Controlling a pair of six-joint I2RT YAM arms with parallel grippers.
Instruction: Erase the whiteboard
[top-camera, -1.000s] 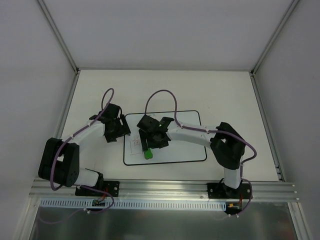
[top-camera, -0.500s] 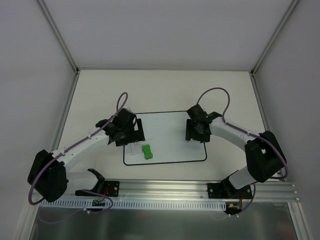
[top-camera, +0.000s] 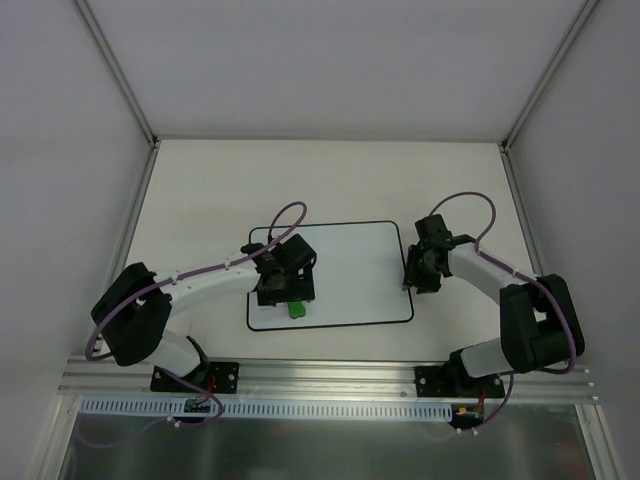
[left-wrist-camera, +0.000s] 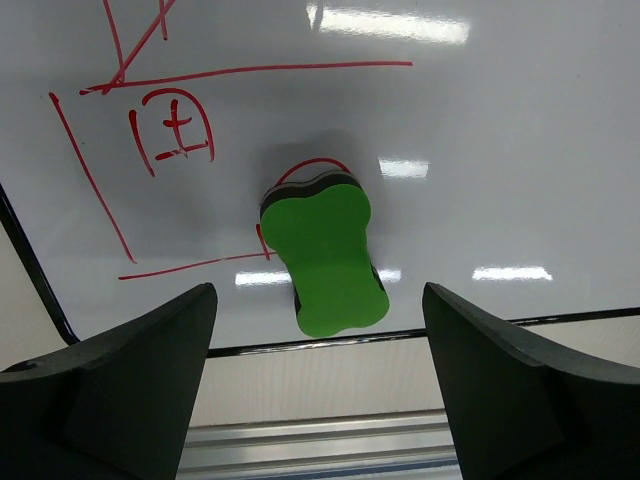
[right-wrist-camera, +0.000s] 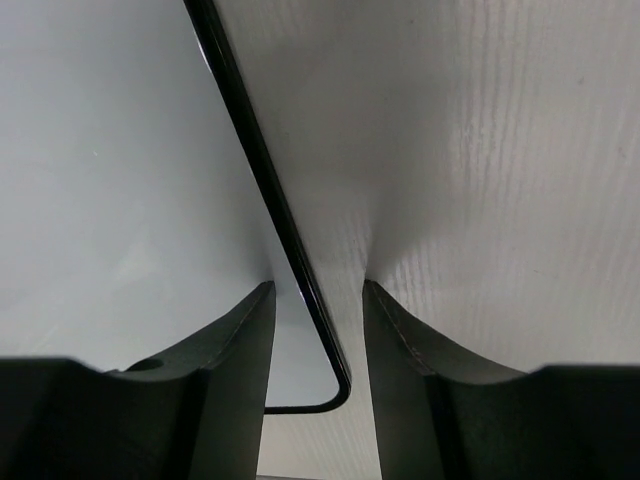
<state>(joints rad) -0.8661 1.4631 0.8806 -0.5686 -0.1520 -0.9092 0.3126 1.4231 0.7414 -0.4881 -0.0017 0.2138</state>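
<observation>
The whiteboard lies flat on the table with a red house drawing at its left end. A green eraser lies on the board near its front left edge, over part of the red lines. My left gripper hovers just above the eraser, jaws wide open, with the eraser ahead of and between the fingertips. My right gripper is at the board's right edge, fingers a narrow gap apart and straddling the black border near the front right corner, holding nothing.
The white table is boxed in by white walls on three sides. An aluminium rail runs along the near edge, just in front of the board, and also shows in the left wrist view.
My right gripper swung right from near the eraser to the board's right edge. My left gripper moved from beside the board's left edge to above the eraser.
</observation>
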